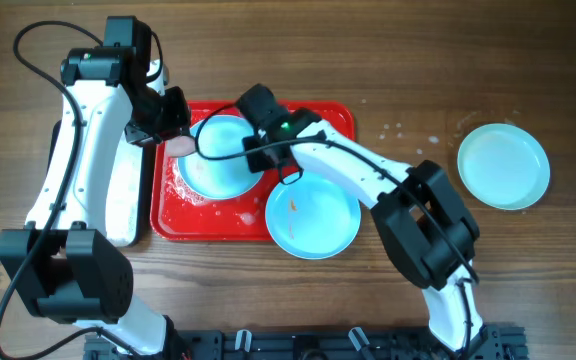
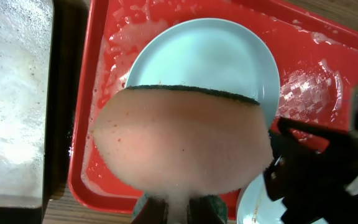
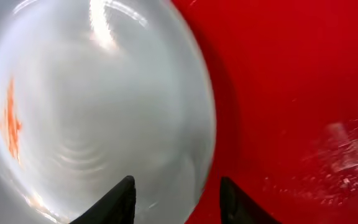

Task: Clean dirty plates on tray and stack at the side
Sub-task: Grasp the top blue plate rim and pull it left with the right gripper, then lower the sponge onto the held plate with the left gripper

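Note:
The red tray (image 1: 318,120) is smeared with foam. One pale blue plate (image 1: 218,165) lies on it and shows in the left wrist view (image 2: 210,56). A second plate (image 1: 313,220) with an orange smear overhangs the tray's front edge. A third plate (image 1: 503,165) sits on the table at the far right. My left gripper (image 1: 173,135) is shut on a foamy pink sponge (image 2: 179,143) held over the tray plate's left side. My right gripper (image 1: 256,155) is open. Its fingers (image 3: 176,199) straddle the rim of an orange-smeared plate (image 3: 92,106), one finger over the plate, one over the tray (image 3: 291,93).
A silvery metal tray (image 1: 133,205) holding soapy foam stands left of the red tray, and shows in the left wrist view (image 2: 11,93). The right arm reaches across the front plate. Water drops spot the table right of the red tray.

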Controlling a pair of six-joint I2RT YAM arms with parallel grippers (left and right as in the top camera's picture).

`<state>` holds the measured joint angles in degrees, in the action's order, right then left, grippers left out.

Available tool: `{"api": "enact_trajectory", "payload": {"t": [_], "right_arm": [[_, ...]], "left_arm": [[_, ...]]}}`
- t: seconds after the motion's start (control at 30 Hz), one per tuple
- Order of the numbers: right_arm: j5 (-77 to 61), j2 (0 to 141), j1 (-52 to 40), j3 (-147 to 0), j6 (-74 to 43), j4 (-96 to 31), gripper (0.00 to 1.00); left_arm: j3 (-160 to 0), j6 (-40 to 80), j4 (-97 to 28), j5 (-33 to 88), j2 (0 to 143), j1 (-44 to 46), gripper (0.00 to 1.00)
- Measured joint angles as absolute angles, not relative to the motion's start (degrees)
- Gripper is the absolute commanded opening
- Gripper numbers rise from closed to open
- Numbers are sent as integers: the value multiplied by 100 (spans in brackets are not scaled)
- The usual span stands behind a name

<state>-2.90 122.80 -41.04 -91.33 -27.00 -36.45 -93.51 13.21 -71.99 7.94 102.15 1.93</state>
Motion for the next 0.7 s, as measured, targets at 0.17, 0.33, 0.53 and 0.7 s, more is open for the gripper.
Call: {"api": "enact_trajectory", "payload": {"t": [0.17, 0.33, 0.53, 0.7], "right_arm": [[-311, 12304, -3931, -9133, -3197, -3308, 42], [-473, 12709, -3944, -9205, -3494, -3059, 30], [-537, 12794, -3944, -9231, -3614, -3006, 4], [-600, 12794, -3942, -9236, -3618, -2987, 4]], "left_arm": [[-9343, 1474, -6934, 714, 10215, 193, 4], [-9168, 1625, -6705, 615, 10215, 193, 4], [-9026, 1669, -6654, 580, 10215, 143, 4], [-9019, 1669, -6547, 578, 10252, 75, 4]]}}
